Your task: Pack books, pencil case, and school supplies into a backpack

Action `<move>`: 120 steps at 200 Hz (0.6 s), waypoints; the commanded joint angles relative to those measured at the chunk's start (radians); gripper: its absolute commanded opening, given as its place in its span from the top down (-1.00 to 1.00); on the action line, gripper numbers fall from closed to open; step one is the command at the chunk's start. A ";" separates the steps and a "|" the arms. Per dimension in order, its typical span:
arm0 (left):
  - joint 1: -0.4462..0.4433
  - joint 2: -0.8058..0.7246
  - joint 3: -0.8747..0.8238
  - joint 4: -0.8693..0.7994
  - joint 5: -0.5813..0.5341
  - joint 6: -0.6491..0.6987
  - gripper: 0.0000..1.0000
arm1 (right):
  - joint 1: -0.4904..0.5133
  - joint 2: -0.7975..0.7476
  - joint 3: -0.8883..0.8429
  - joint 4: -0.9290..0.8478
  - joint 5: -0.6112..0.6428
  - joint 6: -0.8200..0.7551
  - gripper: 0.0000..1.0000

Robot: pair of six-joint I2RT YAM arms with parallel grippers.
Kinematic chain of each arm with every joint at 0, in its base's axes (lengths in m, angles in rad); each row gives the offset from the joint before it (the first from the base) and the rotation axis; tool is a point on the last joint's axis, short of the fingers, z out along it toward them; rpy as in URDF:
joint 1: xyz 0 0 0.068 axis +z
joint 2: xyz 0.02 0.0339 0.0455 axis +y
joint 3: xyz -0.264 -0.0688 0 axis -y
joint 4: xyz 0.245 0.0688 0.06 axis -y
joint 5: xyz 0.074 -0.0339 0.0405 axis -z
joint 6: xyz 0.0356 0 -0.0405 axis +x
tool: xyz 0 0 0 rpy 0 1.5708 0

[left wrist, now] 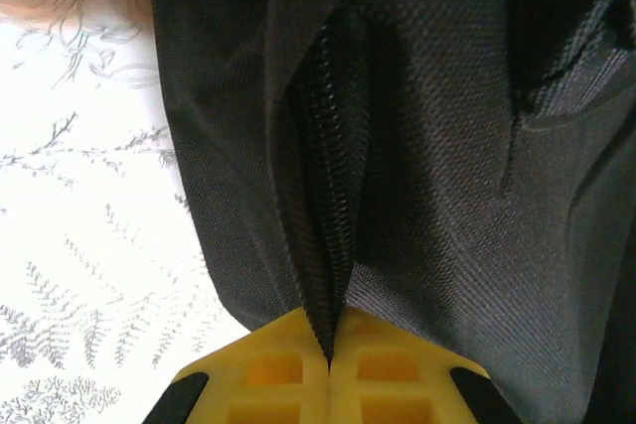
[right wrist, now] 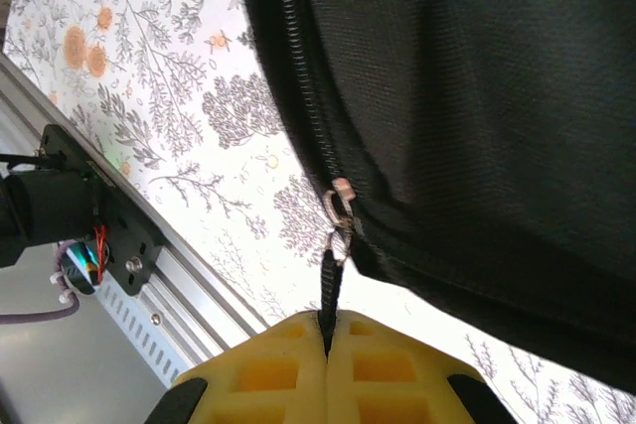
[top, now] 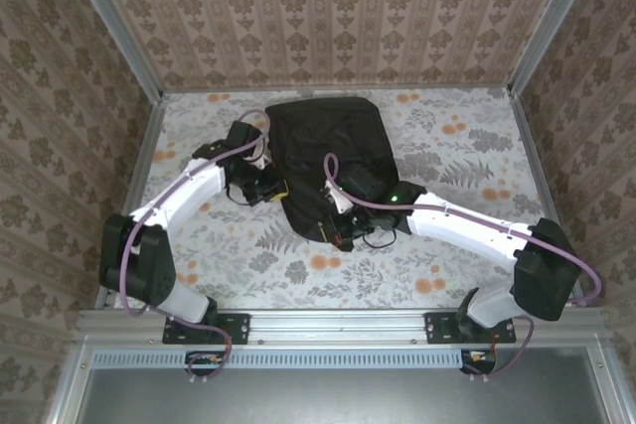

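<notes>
Backpack on the packing table: the black backpack point(top: 323, 146) lies flat on the floral-printed table point(top: 457, 265), its far end toward the wallpapered back wall point(top: 328, 7) and its near end toward the two arms. At the backpack's left edge the left gripper point(top: 275, 189) is closed. The left wrist view shows its yellow pads point(left wrist: 288, 340) pressed together on a raised ridge of the bag's fabric, pinching the coiled zip track point(left wrist: 330, 196) that runs along the crest of the fold. Woven black cloth slopes away on both sides of that ridge, and a deeper crease point(left wrist: 542, 116) sinks into the fabric to its right. At the backpack's near edge the right gripper point(top: 343, 235) is likewise clamped shut. The right wrist view shows it holding a thin black pull tab point(right wrist: 329, 290) that hangs from a small metal slider point(right wrist: 340, 208) on the zip along the bag's rim. The right arm's white forearm point(top: 467, 225) stretches over the tablecloth to the right of the backpack, and a lilac cable point(top: 329, 171) from it arches over the bag's surface. On the near side of the backpack an aluminium rail point(right wrist: 189, 290) borders the table, carrying a black bracket point(right wrist: 89, 196) and a small bundle of coloured wires point(right wrist: 84, 257). Orange blossoms point(top: 455, 128) in the print dot the cloth to the backpack's right.
</notes>
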 commanded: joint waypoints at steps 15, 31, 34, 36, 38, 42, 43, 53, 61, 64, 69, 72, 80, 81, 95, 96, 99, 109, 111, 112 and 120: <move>-0.004 0.072 0.141 -0.033 -0.066 0.104 0.78 | 0.035 0.084 0.075 -0.018 -0.070 0.047 1.00; 0.009 0.063 0.156 -0.060 -0.096 0.114 0.58 | 0.038 0.117 0.112 0.001 -0.071 0.071 1.00; 0.015 0.058 0.155 -0.065 -0.100 0.115 0.53 | 0.038 0.123 0.117 0.017 -0.072 0.078 1.00; 0.018 0.054 0.154 -0.067 -0.103 0.115 0.50 | 0.037 0.129 0.122 0.021 -0.073 0.082 1.00; 0.022 0.050 0.153 -0.069 -0.106 0.116 0.46 | 0.037 0.132 0.126 0.025 -0.075 0.084 1.00; 0.028 0.038 0.149 -0.074 -0.111 0.116 0.39 | 0.038 0.139 0.136 0.030 -0.077 0.090 1.00; 0.030 0.035 0.148 -0.076 -0.113 0.116 0.37 | 0.037 0.141 0.138 0.032 -0.077 0.093 1.00; 0.048 0.003 0.132 -0.087 -0.121 0.117 0.29 | 0.037 0.156 0.156 0.045 -0.073 0.112 1.00; 0.063 -0.029 0.114 -0.095 -0.129 0.119 0.24 | 0.037 0.168 0.167 0.061 -0.077 0.125 1.00; 0.068 -0.041 0.107 -0.100 -0.134 0.120 0.22 | 0.038 0.173 0.171 0.069 -0.080 0.129 1.00; 0.076 -0.062 0.094 -0.106 -0.143 0.121 0.20 | 0.038 0.180 0.176 0.079 -0.084 0.137 1.00; 0.080 -0.076 0.085 -0.110 -0.149 0.122 0.20 | 0.037 0.184 0.180 0.085 -0.085 0.143 1.00; 0.085 -0.114 0.062 -0.120 -0.174 0.129 0.17 | 0.038 0.194 0.184 0.104 -0.088 0.158 1.00; 0.085 -0.119 0.059 -0.122 -0.178 0.129 0.17 | 0.038 0.195 0.185 0.108 -0.089 0.160 1.00; 0.086 -0.186 -0.005 -0.129 -0.204 0.116 0.13 | 0.041 0.210 0.187 0.139 -0.094 0.187 1.00; 0.085 -0.191 -0.012 -0.128 -0.203 0.114 0.13 | 0.042 0.211 0.187 0.141 -0.094 0.189 1.00; 0.086 -0.204 -0.028 -0.122 -0.196 0.106 0.12 | 0.043 0.215 0.188 0.148 -0.095 0.194 1.00; 0.085 -0.244 -0.084 -0.098 -0.157 0.070 0.10 | 0.048 0.224 0.190 0.165 -0.102 0.208 1.00; 0.085 -0.250 -0.092 -0.093 -0.147 0.061 0.10 | 0.050 0.227 0.190 0.169 -0.104 0.210 1.00; 0.085 -0.254 -0.097 -0.090 -0.142 0.055 0.09 | 0.050 0.228 0.191 0.170 -0.104 0.211 1.00; 0.084 -0.276 -0.136 -0.064 -0.109 0.012 0.05 | 0.055 0.235 0.195 0.177 -0.110 0.216 1.00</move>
